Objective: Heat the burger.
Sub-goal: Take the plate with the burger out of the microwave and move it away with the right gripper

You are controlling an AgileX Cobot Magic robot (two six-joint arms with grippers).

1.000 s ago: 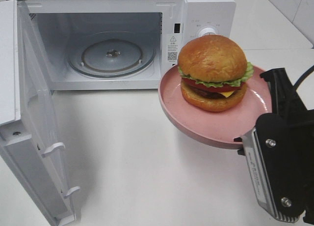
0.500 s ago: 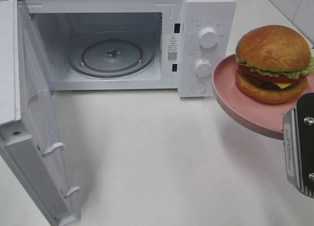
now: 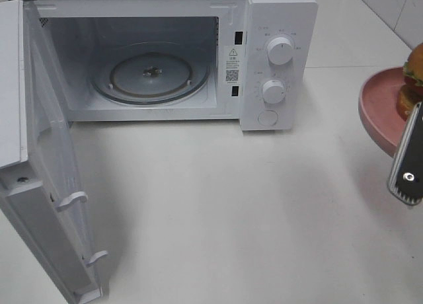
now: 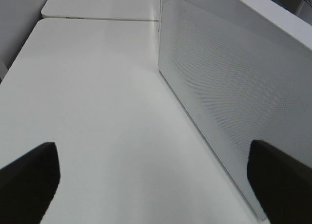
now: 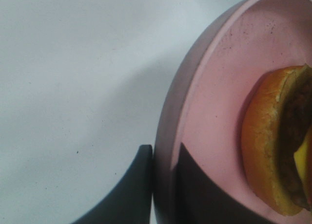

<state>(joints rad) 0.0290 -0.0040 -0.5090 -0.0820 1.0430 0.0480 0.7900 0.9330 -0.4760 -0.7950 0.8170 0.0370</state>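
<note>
The burger [image 3: 414, 79] rides on a pink plate [image 3: 380, 109] at the far right edge of the high view, half cut off by the frame. My right gripper [image 5: 165, 185] is shut on the plate's rim, one finger inside and one outside; the burger's bun [image 5: 265, 136] and patty show in the right wrist view. Only a strip of the right gripper's body [image 3: 408, 162] shows from above. My left gripper [image 4: 156, 185] is open with nothing between its fingers, beside the microwave's open door [image 4: 229, 87]. From above, the left gripper is out of view.
The white microwave [image 3: 277, 26] stands at the back with its door [image 3: 46, 185] swung wide to the left. Its glass turntable [image 3: 151, 76] is bare. Two knobs [image 3: 280, 51] sit on its right panel. White tabletop [image 3: 218, 211] stretches in front.
The right gripper has carried the plate with the burger to the right, away from the microwave's front, until it is nearly out of the high view. The left gripper stayed open.
</note>
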